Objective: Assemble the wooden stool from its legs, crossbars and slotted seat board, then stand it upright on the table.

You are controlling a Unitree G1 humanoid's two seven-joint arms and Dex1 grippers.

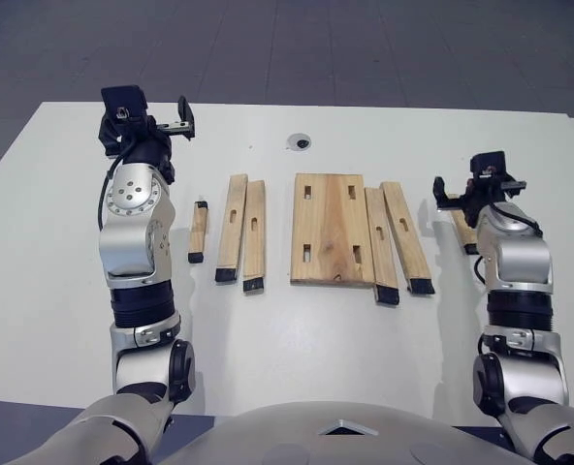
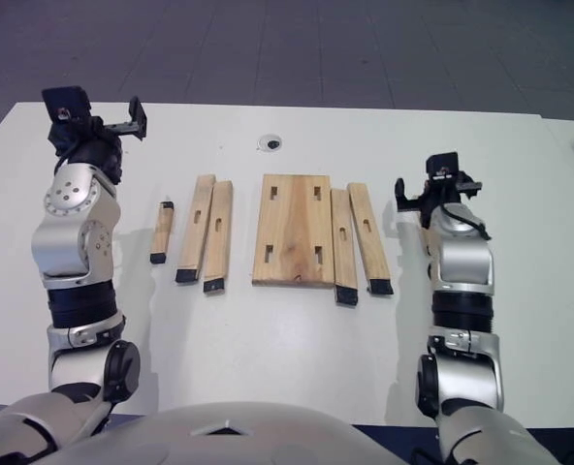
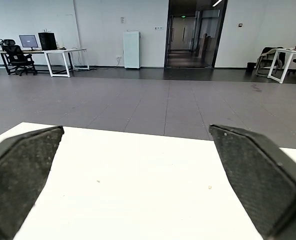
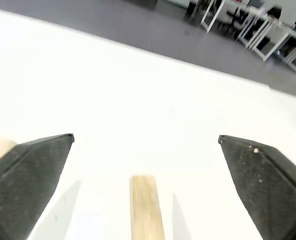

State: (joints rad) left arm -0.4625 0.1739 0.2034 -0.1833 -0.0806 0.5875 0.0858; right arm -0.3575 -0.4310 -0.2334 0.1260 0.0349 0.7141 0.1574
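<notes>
Alignment first: short pale wooden crossbar (image 4: pixel 145 205) flat on the white table (image 1: pixel 297 339), directly below the right tool (image 4: pixel 145 137) and centred in the gap between its widely parted fingers, touched by neither. Runs lengthwise along that tool's pointing line, so square across the closing line of the fingers. Probably calls for tilting the wrist downward during the descent, then a squeeze. To that tool's inner side, near but apart: pair of long black-tipped wooden legs (image 1: pixel 381 242), then flat slotted pale wooden seat board (image 1: pixel 328 228) just beside them. Left tool (image 1: pixel 149 124) likewise spread wide and gripping nothing, raised, aimed past the table's far edge. Behind and inward of it: second short black-tipped wooden crossbar (image 1: pixel 199 232) and another pair of long wooden legs (image 1: pixel 232 223), all lying roughly parallel to the arm. Nearer arm for a first pick, by judgement: the right, already over its piece.
</notes>
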